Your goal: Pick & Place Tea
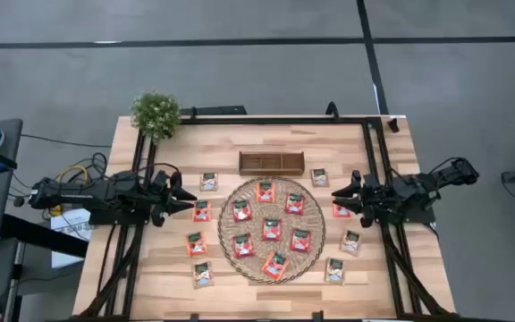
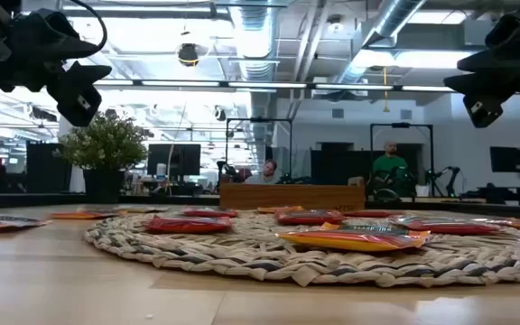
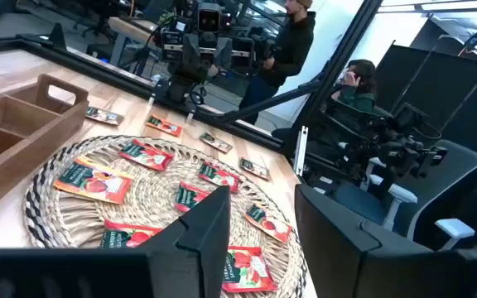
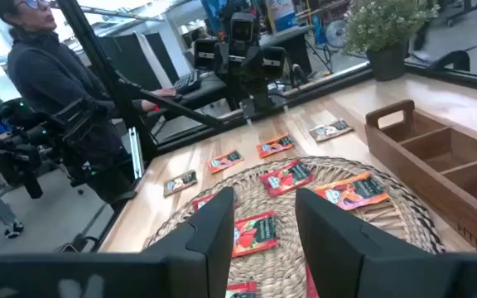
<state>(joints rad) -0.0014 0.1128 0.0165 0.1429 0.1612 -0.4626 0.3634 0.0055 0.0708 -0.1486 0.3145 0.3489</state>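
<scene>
Sitting empty, wooden tray (image 1: pixel 271 162); red tea sachets (image 1: pixel 272 228) are lying on woven mat (image 1: pixel 231 246); left gripper (image 1: pixel 184 197) and right gripper (image 1: pixel 340 198) are hovering parted, holding nothing.

Round woven mat (image 1: pixel 266 266) sits smack in the middle of the wooden table (image 1: pixel 150 268), right between the two sets of jaws. Wooden three-slot tray (image 1: pixel 271 162) is just past the mat's far edge, also between them. Small potted plant (image 1: pixel 156 113) is at the far corner, beyond the left jaws. Some people (image 4: pixel 48 91) are standing around off the table.
</scene>
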